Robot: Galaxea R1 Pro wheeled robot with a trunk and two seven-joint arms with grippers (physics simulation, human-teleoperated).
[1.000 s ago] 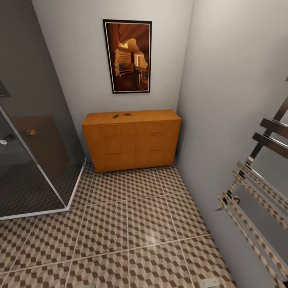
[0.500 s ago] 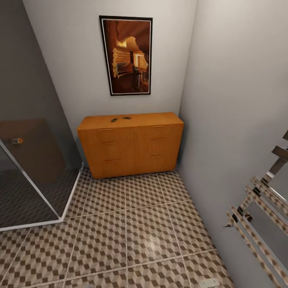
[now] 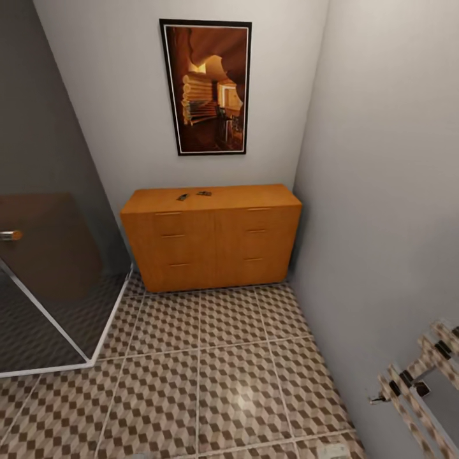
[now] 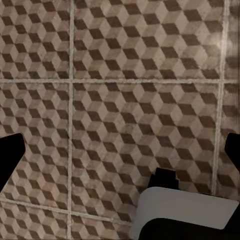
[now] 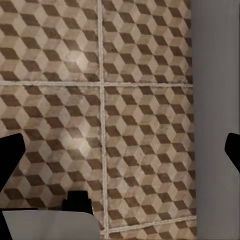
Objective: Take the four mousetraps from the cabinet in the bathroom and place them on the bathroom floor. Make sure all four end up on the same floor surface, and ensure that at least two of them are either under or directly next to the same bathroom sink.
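A bathroom corner, seen from the robot's head camera: one orange-brown cabinet (image 3: 211,236) stands against the far wall, its right end close to the side wall, beneath a single framed picture (image 3: 206,87). On the cabinet's flat top, left of centre and toward the back, lie small dark mousetraps (image 3: 183,197), well apart from the front edge. Two dark spots can be made out there (one at left, one (image 3: 204,193) just beside it); they are too small to tell whether more pieces are among them. Six bar handles show on the drawer fronts, three to each side.

The bathroom floor (image 3: 217,376), tiled in a brown, beige and white cube pattern, spreads in front of the cabinet. One glass shower enclosure (image 3: 44,293) stands at left, and one chrome towel rail (image 3: 421,382) juts from the right wall at the lower corner.

Both wrist cameras look down at the tiles. The left gripper (image 4: 120,155) has its dark fingertips (image 4: 10,155) spread to the opposite edges of the picture, nothing between them; the right gripper (image 5: 120,155) is likewise spread wide and empty, with a grey wall (image 5: 215,115) along one side.

Compared with one second ago, the cabinet and the picture look larger and the cabinet sits lower in the head view, while less of the towel rail and shower shows: the camera has moved, not the furniture.
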